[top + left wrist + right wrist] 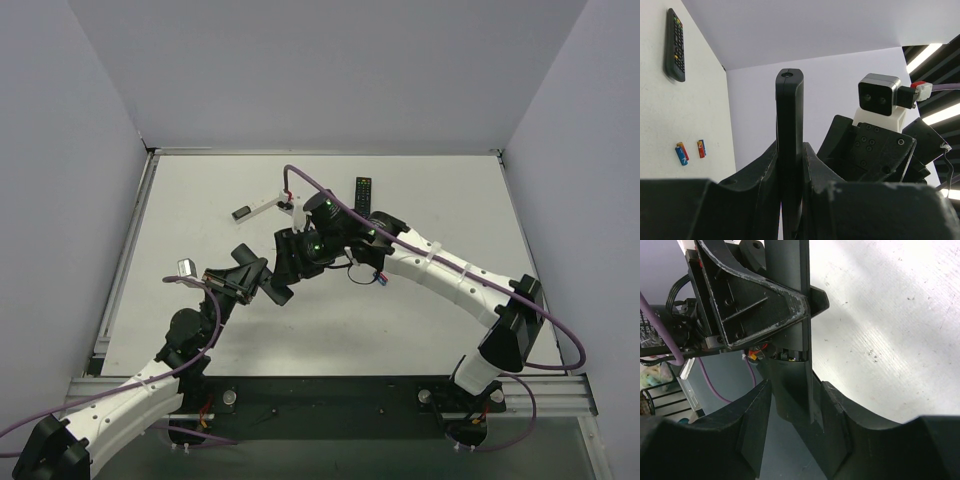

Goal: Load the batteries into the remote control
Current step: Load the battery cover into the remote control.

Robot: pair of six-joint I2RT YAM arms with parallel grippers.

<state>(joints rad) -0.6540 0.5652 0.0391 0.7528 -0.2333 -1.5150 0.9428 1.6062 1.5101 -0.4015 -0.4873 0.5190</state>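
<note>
Matte-black remote control (789, 115), a slim buttonless bar, held above the table between the left gripper (790, 152) and the right gripper (796, 390).

Left arm: jaws clamped narrow on the bar's lower part. The bar stands upright between the fingers and rises well past their tips.

Right arm: fingers flank the opposite end of the same bar, one close on each side. Whether they press it or merely bracket it cannot be told.

Battery bay: in the right wrist view, where a finger of the left gripper crosses the bar, a recess shows. Whether a cell sits in it cannot be told.

Loose cells: the batteries (682, 153), in blue, red and orange, lie on the table in two small groups just beside each other. They are left of the left gripper in its wrist view and well apart from the bar.

Other items: a buttoned black remote (675, 45) lies flat, farther from the left gripper than the batteries. A white stick with a dark end (262, 208) lies flat just beyond both grippers in the top view.

Surface: white table (440, 180), faintly speckled.

Room: plain pale grey walls (330, 70) close the back and both sides; a black base plate (330, 400) lies between the arm mounts
</note>
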